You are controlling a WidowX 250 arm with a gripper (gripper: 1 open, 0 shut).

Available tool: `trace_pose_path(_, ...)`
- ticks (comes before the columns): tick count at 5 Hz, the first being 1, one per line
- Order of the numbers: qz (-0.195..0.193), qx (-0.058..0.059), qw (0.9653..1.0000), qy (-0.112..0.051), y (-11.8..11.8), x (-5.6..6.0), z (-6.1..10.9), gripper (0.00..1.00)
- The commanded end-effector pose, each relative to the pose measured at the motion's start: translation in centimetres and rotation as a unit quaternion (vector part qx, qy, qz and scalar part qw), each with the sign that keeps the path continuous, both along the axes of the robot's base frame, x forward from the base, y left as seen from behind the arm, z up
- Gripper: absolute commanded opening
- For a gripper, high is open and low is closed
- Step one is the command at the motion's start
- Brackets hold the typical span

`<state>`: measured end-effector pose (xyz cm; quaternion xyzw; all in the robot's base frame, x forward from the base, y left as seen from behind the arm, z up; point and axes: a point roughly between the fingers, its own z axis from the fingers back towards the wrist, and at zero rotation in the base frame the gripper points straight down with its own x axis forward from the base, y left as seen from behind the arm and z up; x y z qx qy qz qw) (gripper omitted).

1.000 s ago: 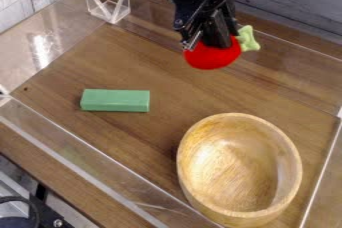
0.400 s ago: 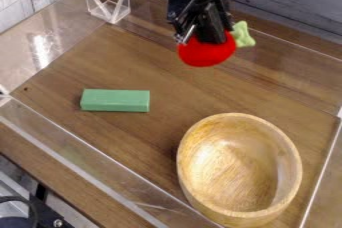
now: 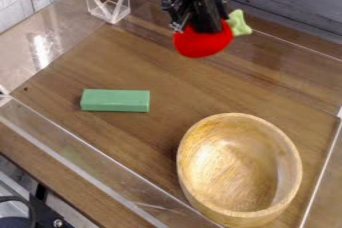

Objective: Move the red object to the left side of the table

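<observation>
1. The end effector (image 3: pixel 203 24) is shut tight on the red fruit (image 3: pixel 201 42). It grips the fruit near its top, just beside the green leaf (image 3: pixel 239 20).

2. The fruit hangs in the air above the far part of the surface (image 3: pixel 187 92). It does not touch the wood. It is near the back clear wall.

3. The fruit looks small and light. I think one grip can carry it with no trouble.

4. It looks soft and round, like a plush toy. A round thing can slip or turn in a grip, so slow moves seem best.

5. It looks squishy, not stiff. I can't tell for sure from here. It does not look like it would break from a short drop.

6. The best place to hold it seems to be across the round body, near the top. The leaf looks thin and may bend, so it is a poor place to grab.

7. A round fruit may roll when it is set down. I would lower it until it sits on the wood and only then let go.

8. A green block (image 3: pixel 115 100) lies flat on the left part of the surface. A wooden bowl (image 3: pixel 241 167) sits at the near right. Both are well apart from the fruit.

9. The fruit is not yet on the left side. The job is partly done.
</observation>
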<state>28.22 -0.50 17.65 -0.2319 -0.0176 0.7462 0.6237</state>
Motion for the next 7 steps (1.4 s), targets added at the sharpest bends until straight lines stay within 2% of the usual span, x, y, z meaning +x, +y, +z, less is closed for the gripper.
trace_pose_path(1,0.022,0.001,0.9993,-0.032,1.2,0.0,2.3,0.0)
trace_pose_path(3,0.067,0.002,0.9973,-0.03,4.0,-1.6,2.0,0.0)
trace_pose_path(4,0.077,0.001,0.9966,-0.029,4.5,-2.5,1.4,0.0)
trace_pose_path(5,0.088,-0.008,0.9958,-0.023,4.5,-3.2,0.5,0.0)
trace_pose_path(7,0.112,-0.023,0.9934,-0.013,4.8,-3.5,-0.3,0.0)
